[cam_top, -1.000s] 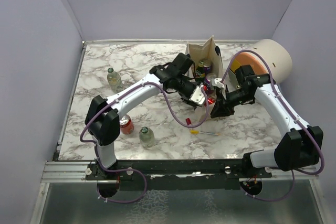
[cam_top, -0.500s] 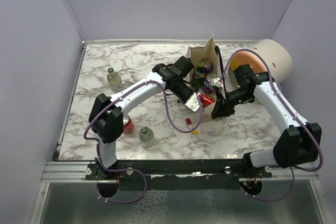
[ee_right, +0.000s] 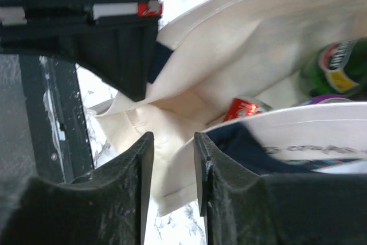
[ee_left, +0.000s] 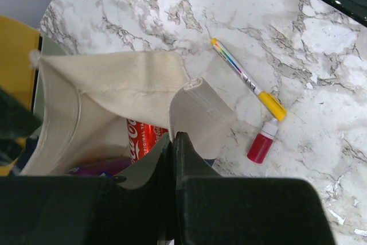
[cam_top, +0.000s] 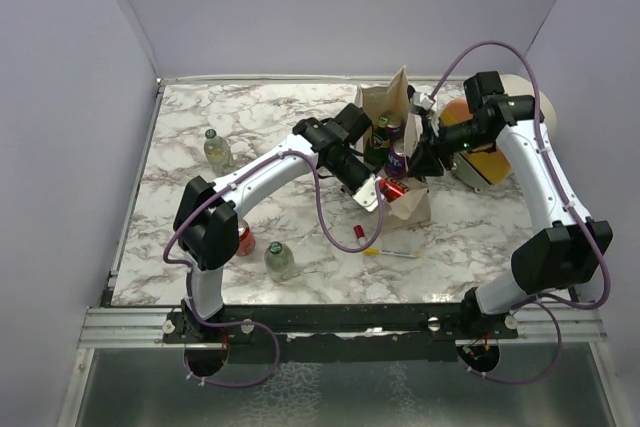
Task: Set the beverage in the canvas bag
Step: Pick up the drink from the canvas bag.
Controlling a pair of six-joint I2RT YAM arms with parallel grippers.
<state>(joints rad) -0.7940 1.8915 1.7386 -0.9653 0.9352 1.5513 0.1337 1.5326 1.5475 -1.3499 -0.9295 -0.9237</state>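
The left gripper [ee_left: 174, 139] pinches the canvas bag [ee_left: 114, 84] by 1 rim, and the right gripper [ee_right: 171, 142] is part open at the opposite rim. A Coca-Cola can [ee_left: 143, 140] already lies inside. Toward 8 to 9 o'clock of the bag, 1 red can [cam_top: 241, 237] and 2 bottles [cam_top: 279, 260] are not yet bagged.

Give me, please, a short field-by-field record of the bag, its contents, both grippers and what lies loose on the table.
canvas bag: upright, mouth open
inside bag: Coca-Cola can, purple can, green bottle
left gripper: shut, pinching the bag's rim
right gripper: at the opposite rim, grip unclear
loose on table: far bottle, near bottle, red can, marker, small red bottle
cream-and-orange cylinder: on its side beyond the bag, partly behind the right arm
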